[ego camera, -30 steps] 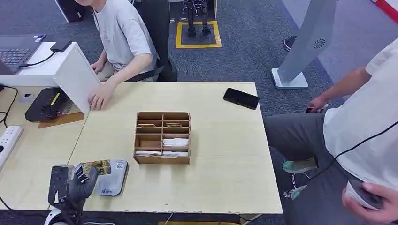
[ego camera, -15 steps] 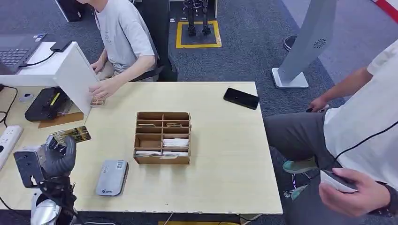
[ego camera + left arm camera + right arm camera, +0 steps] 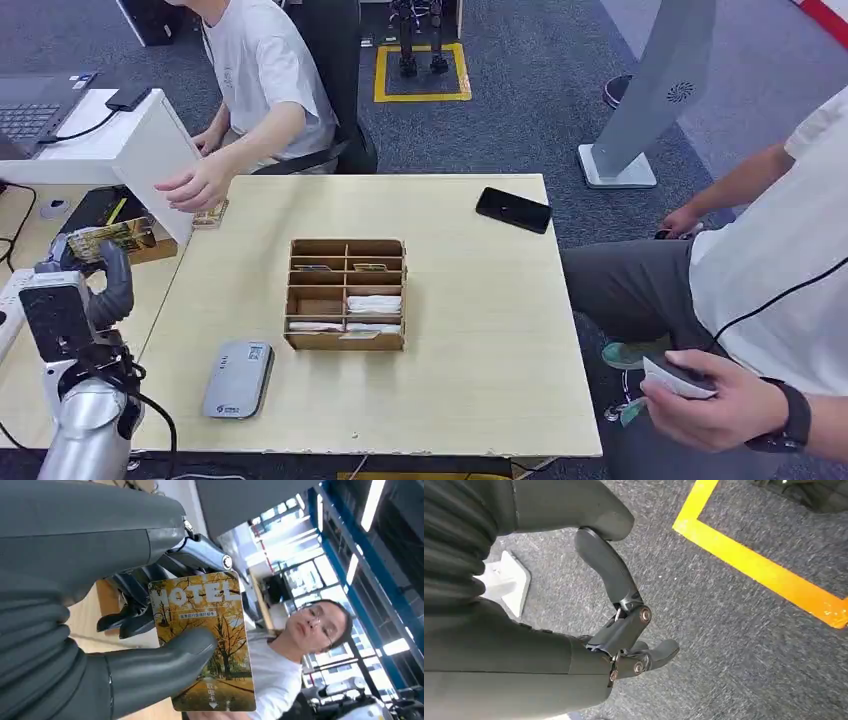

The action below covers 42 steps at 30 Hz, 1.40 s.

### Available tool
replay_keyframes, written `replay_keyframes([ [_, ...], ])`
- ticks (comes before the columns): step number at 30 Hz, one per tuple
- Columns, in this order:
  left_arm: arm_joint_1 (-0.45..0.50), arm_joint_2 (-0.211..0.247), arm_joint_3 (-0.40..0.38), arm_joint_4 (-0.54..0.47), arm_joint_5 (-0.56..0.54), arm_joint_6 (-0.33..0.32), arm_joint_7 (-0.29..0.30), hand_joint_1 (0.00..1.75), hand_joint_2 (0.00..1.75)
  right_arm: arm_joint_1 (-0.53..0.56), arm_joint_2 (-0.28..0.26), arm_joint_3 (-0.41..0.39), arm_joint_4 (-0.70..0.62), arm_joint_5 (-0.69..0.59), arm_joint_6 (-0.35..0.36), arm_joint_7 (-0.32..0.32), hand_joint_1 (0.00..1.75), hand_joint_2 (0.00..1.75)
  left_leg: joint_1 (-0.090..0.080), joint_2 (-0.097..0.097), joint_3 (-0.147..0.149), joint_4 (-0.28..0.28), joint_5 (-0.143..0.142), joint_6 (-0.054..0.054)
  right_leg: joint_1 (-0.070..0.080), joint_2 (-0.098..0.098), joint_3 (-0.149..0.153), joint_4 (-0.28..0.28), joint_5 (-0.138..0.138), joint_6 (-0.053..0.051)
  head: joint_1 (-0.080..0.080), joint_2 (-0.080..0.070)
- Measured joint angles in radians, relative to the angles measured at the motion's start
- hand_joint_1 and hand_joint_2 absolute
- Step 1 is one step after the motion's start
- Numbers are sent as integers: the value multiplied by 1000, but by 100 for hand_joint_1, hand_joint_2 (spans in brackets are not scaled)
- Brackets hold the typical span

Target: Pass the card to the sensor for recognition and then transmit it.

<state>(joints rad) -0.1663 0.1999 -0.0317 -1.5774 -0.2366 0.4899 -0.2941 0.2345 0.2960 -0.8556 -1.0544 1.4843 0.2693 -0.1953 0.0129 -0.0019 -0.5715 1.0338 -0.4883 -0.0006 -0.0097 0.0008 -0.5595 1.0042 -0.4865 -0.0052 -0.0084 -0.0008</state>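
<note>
My left hand (image 3: 100, 275) is raised at the table's left edge and pinches a yellow hotel card (image 3: 103, 239) between thumb and fingers. The wrist view shows the same card (image 3: 205, 630), printed with autumn trees and the word HOTEL, with my thumb (image 3: 165, 657) across its face. The grey card sensor (image 3: 238, 379) lies flat on the table near the front left, well to the right of and below my hand. A person's hand (image 3: 195, 185) reaches out beyond the card, above another card (image 3: 210, 215) on the table. My right hand (image 3: 624, 630) hangs over grey carpet with its fingers apart and nothing in them.
A wooden compartment box (image 3: 346, 293) with cards stands mid-table. A black phone (image 3: 513, 210) lies at the far right. A white partition (image 3: 150, 150) and a black device (image 3: 95, 215) stand to the left. A second person sits at the right, holding something (image 3: 680, 378).
My left hand has lifted the card off the sensor and carried it up and leftward toward the seated person. That person's hand left a card on the table and rose toward mine.
</note>
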Motion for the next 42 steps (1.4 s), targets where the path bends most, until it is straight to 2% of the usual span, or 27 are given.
replay_keyframes([
  [4, -28, 8, 0, 47, -73, 29, 0, 175, 175, -1, -16, 41, 20, -48, -14, 24, 0, 175, 0, 0, 0, 0, 0, 0, 0, 0, 0, 0, 0, 0, 0, 0],
  [12, -56, 8, 0, 105, -92, 32, 3, 175, 175, 9, -44, 104, 38, -96, -20, 49, 0, 175, 0, 0, 0, 0, 0, 0, 0, 0, 0, 0, 0, 0, 0, 0],
  [27, -62, 8, 0, 131, -93, 32, 3, 175, 175, 12, -56, 125, 50, -99, -20, 49, 0, 175, 0, 1, 0, 0, 0, 0, 0, 1, -1, 0, 0, 0, 0, 0],
  [42, -75, 7, 0, 155, -109, 32, 24, 175, 175, 25, -75, 180, 62, -179, -40, 84, 0, 175, 0, 1, 0, 0, 0, 0, 0, 1, -1, 0, 0, 0, 0, 0],
])
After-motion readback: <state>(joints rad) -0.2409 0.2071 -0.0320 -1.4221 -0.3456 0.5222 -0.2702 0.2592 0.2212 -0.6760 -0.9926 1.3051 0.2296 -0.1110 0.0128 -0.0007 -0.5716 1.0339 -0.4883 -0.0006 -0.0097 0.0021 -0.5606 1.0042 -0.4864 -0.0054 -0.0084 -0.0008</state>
